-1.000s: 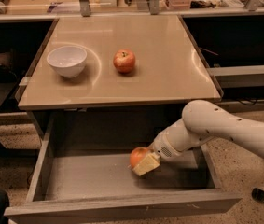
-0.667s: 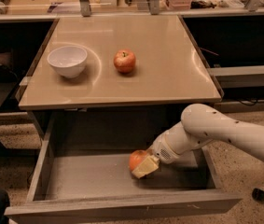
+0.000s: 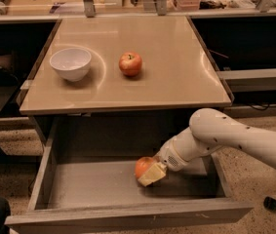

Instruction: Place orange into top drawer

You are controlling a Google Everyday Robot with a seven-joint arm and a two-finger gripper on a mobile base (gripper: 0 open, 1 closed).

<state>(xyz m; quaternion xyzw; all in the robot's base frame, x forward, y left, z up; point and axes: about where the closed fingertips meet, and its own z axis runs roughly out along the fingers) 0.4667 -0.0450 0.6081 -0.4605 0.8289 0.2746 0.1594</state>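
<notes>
The orange (image 3: 143, 166) is round and sits low inside the open top drawer (image 3: 88, 189), right of its middle, at or just above the grey bottom. My gripper (image 3: 150, 174) comes in from the right on the white arm and is opening at the orange, with one pale finger (image 3: 152, 175) across its front. The drawer is pulled far out below the tabletop.
On the beige tabletop (image 3: 176, 82) stand a white bowl (image 3: 70, 64) at the left and a red-yellow apple (image 3: 130, 64) near the middle. Dark shelving lies on both sides. The drawer's front panel (image 3: 128, 218) is close to the camera.
The gripper at the orange has barely moved inside the drawer. Nothing on the tabletop has moved.
</notes>
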